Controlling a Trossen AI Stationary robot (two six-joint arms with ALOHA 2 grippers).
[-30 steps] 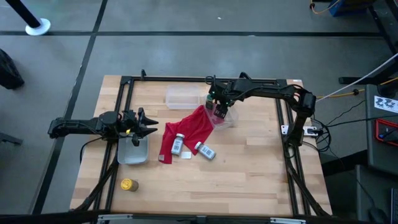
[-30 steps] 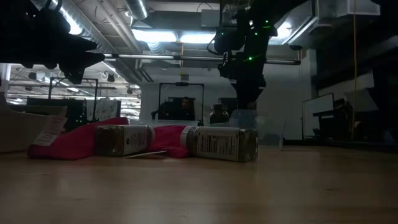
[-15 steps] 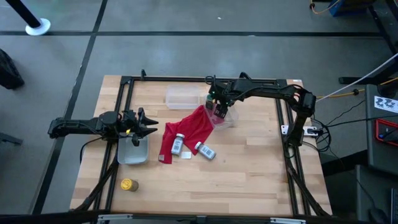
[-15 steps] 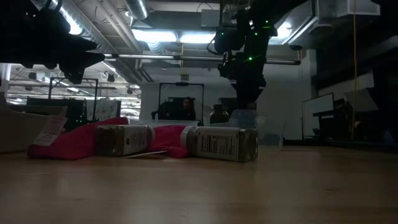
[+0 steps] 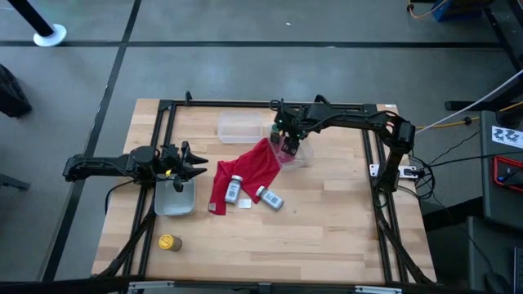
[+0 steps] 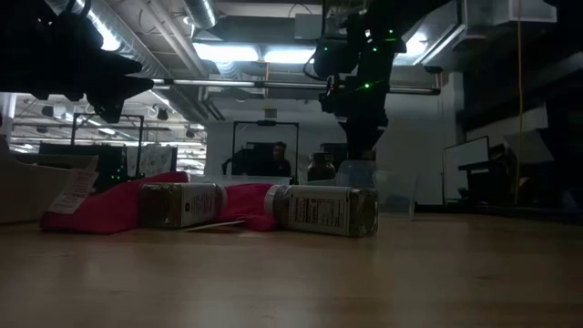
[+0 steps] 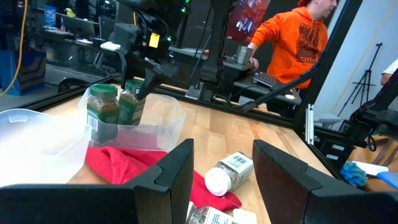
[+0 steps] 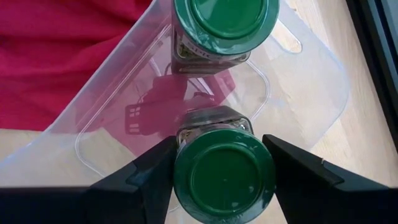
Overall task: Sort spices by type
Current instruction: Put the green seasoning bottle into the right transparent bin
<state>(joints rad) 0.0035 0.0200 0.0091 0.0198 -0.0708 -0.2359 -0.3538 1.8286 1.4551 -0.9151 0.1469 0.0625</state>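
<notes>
High view: the right gripper (image 5: 289, 147) is held over a clear tub (image 5: 296, 155) at the back of the wooden worktop (image 5: 327, 220), beside a red cloth (image 5: 245, 173). Two silver jars (image 5: 234, 189) (image 5: 270, 198) lie on their sides, one on the cloth, one just off its edge. A yellow jar (image 5: 167, 242) stands alone near the front left corner. The left gripper (image 5: 194, 167) hangs above a second tub (image 5: 175, 198) on the left; a third tub (image 5: 239, 128) sits at the back.

Low view: both silver jars are seen lying in front of the cloth, the right arm coming down into the tub behind.

Left wrist view: the left jaws stand apart with nothing between them. Two green-capped jars (image 7: 102, 113) (image 7: 132, 102) are seen upright in the far tub, the right gripper on the second.

Right wrist view: the right jaws are closed on a green-capped jar (image 8: 224, 173) inside the tub; the other green-capped jar (image 8: 225, 25) stands just beside it.
</notes>
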